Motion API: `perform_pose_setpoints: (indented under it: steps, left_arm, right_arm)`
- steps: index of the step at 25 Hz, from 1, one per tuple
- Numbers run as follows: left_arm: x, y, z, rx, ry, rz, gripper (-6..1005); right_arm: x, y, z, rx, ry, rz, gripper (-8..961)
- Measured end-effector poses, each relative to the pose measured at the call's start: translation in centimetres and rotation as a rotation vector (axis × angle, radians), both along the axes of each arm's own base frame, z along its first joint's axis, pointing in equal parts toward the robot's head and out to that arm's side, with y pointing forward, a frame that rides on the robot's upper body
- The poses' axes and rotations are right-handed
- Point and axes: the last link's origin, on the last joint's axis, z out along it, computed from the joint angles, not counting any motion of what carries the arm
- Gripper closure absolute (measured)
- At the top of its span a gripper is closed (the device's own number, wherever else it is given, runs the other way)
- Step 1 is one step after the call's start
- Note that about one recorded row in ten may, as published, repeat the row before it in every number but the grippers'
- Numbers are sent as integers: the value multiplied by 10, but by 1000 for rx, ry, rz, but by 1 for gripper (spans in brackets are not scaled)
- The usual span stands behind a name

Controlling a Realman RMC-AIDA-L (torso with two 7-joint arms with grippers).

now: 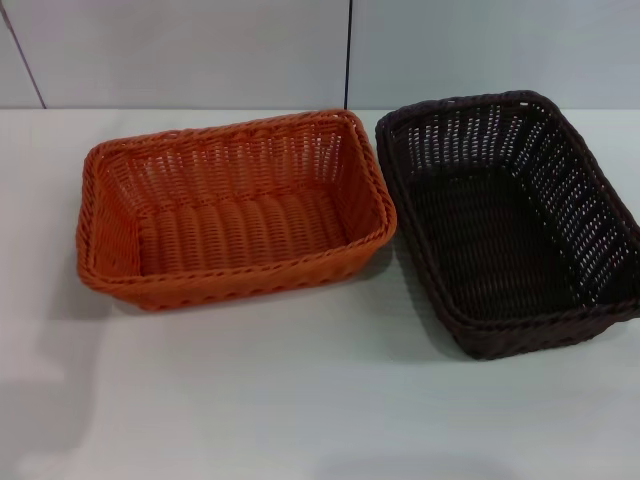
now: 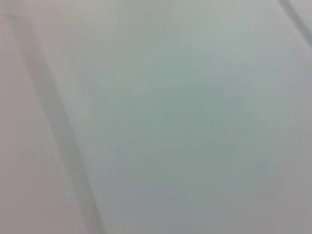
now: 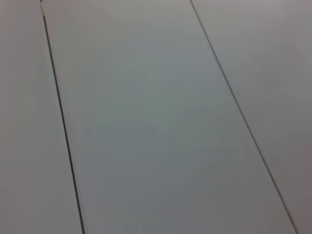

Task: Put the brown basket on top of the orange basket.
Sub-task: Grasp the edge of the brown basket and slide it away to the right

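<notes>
The orange basket point(image 1: 235, 210) stands empty on the white table point(image 1: 300, 400), left of centre in the head view. The brown basket point(image 1: 510, 220) stands empty beside it on the right, close to it but apart, and its right end is cut off by the frame's edge. Neither gripper nor arm shows in the head view. The left and right wrist views show only pale wall panels with dark seams, no basket and no fingers.
A pale panelled wall point(image 1: 200, 50) with dark vertical seams runs behind the table's far edge. The white tabletop stretches out in front of both baskets.
</notes>
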Motion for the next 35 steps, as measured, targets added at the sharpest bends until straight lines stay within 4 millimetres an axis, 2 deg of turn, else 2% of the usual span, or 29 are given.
perform_pose_setpoints:
  steps: [1, 3, 4, 6, 7, 8, 9, 11, 12, 13, 14, 15, 17, 18, 19, 20, 22, 23, 24, 29, 31, 33, 35]
  left_arm:
    - [0, 0, 0, 0, 0, 0, 209]
    - [-34, -23, -3, 74, -96, -19, 209]
    - [-46, -32, -5, 91, -129, -21, 209]
    - [-78, -45, -11, 90, -212, 9, 209]
    - [-104, -55, -15, 90, -278, 42, 209]
    - [-118, -60, -18, 88, -309, 65, 209]
    - [-118, -60, -18, 88, -309, 65, 210]
    - [-147, -73, -23, 94, -372, 98, 210]
    - [-147, -73, -23, 94, -372, 98, 210]
    - [-171, -91, -28, 110, -370, 131, 210]
    - [-171, -91, -28, 110, -370, 131, 210]
    - [-177, -98, -31, 114, -351, 143, 210]
    - [-177, -98, -31, 114, -351, 143, 210]
    - [-181, -102, -33, 114, -341, 154, 210]
    - [-181, -102, -33, 114, -341, 154, 210]
    - [-189, -108, -34, 112, -342, 185, 210]
    - [-192, -110, -35, 115, -348, 199, 211]
    - [-194, -112, -36, 114, -349, 207, 211]
    - [-195, -113, -36, 114, -348, 212, 211]
    - [-199, -113, -37, 114, -353, 233, 211]
    - [-201, -113, -37, 110, -357, 245, 210]
    - [-203, -112, -37, 110, -361, 255, 210]
    - [-203, -110, -38, 106, -364, 262, 209]
  right_arm:
    - [-2, 1, 0, 1, -4, 11, 124]
    - [-16, 7, 2, 6, -37, 94, 123]
    - [-16, 7, 2, 6, -37, 94, 123]
    - [-30, 13, 2, 1, -66, 173, 123]
    - [-37, 17, 2, -5, -77, 218, 123]
    - [-45, 23, 0, -23, -80, 271, 123]
    - [-52, 28, -1, -47, -76, 318, 124]
    - [-68, 45, -3, -134, -48, 432, 124]
    - [-75, 53, -4, -176, -42, 476, 124]
    - [-93, 70, -6, -251, -66, 552, 124]
    - [-93, 70, -6, -251, -66, 552, 123]
    - [-104, 79, -6, -293, -83, 584, 123]
    - [-121, 95, -7, -390, -95, 611, 123]
    - [-144, 114, -10, -536, -111, 617, 123]
    - [-144, 114, -10, -536, -111, 617, 123]
    - [-155, 122, -10, -605, -122, 603, 123]
    - [-174, 132, -15, -762, -151, 561, 123]
    - [-194, 137, -17, -906, -185, 512, 123]
    - [-194, 137, -17, -906, -185, 512, 123]
    - [-213, 146, -3, -1187, -193, 287, 123]
    - [-214, 142, -2, -1322, -170, 203, 123]
    - [-215, 134, 9, -1463, -154, 115, 124]
    - [-219, 130, 12, -1498, -174, 121, 124]
